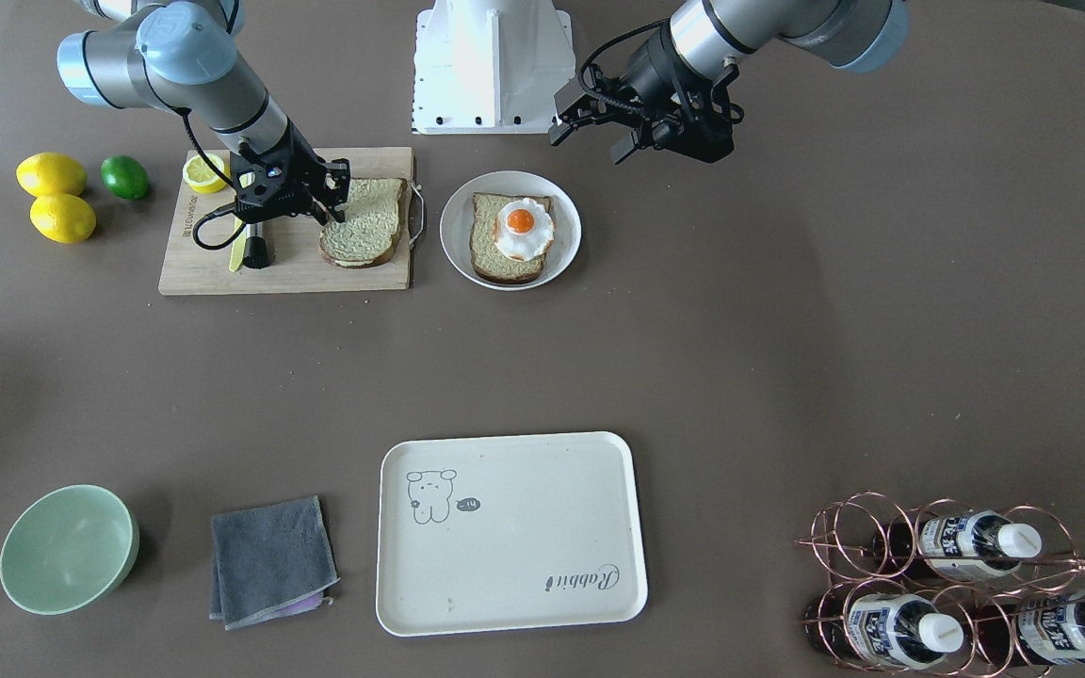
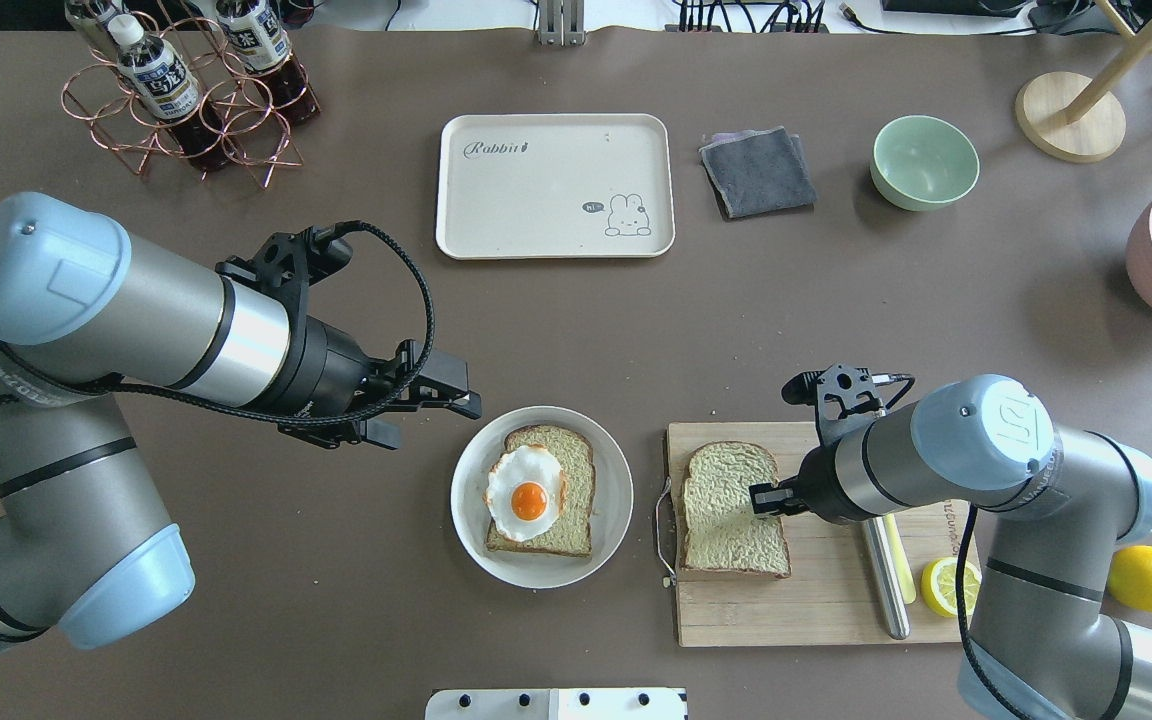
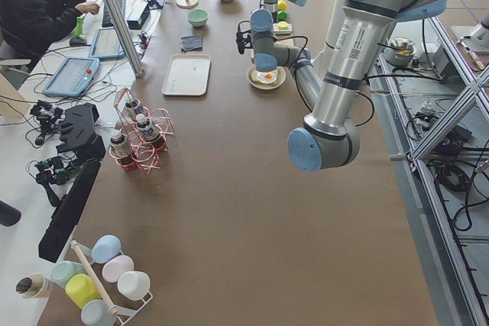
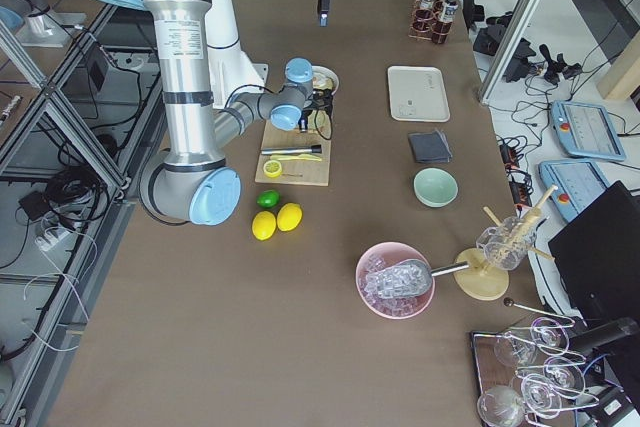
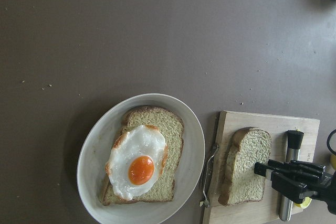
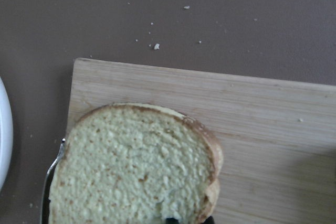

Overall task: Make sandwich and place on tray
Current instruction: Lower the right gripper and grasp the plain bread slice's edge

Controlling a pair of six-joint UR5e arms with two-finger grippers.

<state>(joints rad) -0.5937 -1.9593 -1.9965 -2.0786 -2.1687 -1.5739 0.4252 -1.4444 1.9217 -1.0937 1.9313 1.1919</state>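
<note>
One bread slice (image 1: 486,247) lies on the round white plate (image 1: 453,221) with the fried egg (image 1: 522,226) on top; they also show in the left wrist view (image 5: 137,161). Another bread slice (image 2: 731,510) lies on the wooden cutting board (image 2: 806,600); a further slice seems to lie under it. My right gripper (image 2: 758,497) is low at this slice's right edge and is still closing on it. My left gripper (image 2: 456,392) is open and empty, hovering left of the plate. The cream tray (image 2: 536,200) lies empty at the far middle.
A knife (image 2: 881,570) and a lemon half (image 2: 946,585) lie on the board under my right arm. Two lemons and a lime (image 1: 125,176) lie beside the board. A green bowl (image 2: 924,162), a grey cloth (image 2: 758,170) and a bottle rack (image 2: 186,100) flank the tray.
</note>
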